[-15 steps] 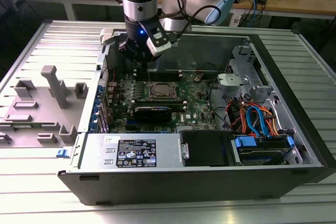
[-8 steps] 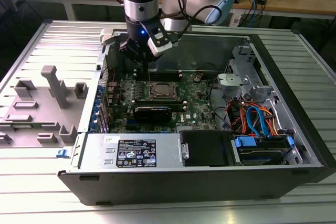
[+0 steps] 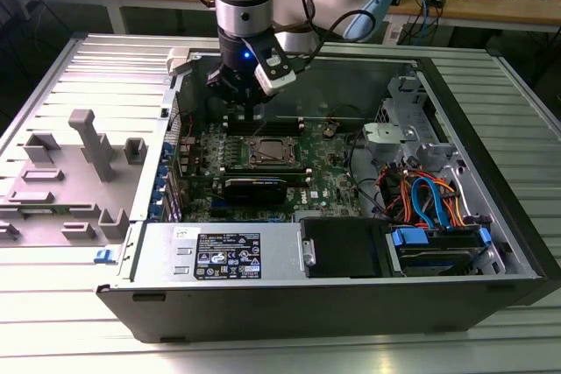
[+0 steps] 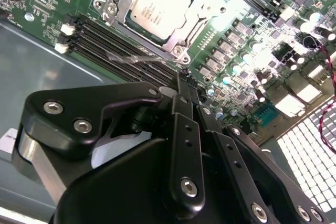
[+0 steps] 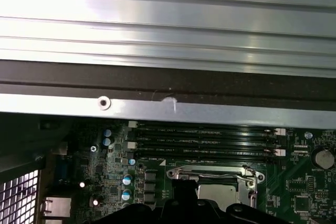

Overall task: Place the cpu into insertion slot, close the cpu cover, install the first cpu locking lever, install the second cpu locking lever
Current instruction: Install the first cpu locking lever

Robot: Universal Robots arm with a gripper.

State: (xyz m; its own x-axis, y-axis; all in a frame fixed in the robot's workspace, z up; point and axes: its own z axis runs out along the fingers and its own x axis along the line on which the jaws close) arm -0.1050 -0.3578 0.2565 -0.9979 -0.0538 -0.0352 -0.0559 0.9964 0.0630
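Chip [image 4: 157,10] seated, cover [image 4: 112,8] down around it (looks flat). Claw [image 4: 184,83] pinched narrow, empty, near cover, above memory slots [image 4: 105,38]. Levers latched or not: cannot tell.

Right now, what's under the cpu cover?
The cpu lies under the cpu cover, its silver-grey top showing through the cut-out centre in the second wrist view. The cpu's edges and the socket beneath it are covered, so they cannot be seen.
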